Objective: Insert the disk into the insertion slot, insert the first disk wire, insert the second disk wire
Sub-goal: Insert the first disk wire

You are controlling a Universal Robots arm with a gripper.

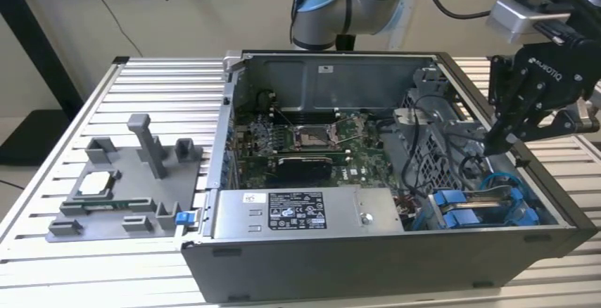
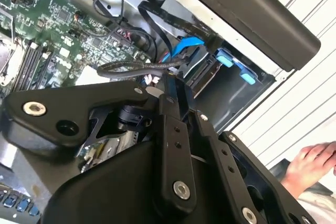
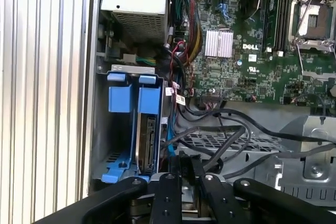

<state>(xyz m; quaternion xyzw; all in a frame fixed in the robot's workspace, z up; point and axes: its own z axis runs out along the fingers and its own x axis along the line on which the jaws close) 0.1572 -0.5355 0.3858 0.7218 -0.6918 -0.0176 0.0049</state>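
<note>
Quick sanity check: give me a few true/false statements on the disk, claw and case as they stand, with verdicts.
1. The disk stands in the insertion slot, in its blue carrier. True.
2. The claw hangs over the labelled power-supply box. False: it hangs over the end of the computer case on the exterior view's right, away from the power-supply box.
3. The computer case is closed by a side panel. False: it is open, and the motherboard shows.
4. A person's hand shows outside the case in the second wrist view. True.
</note>
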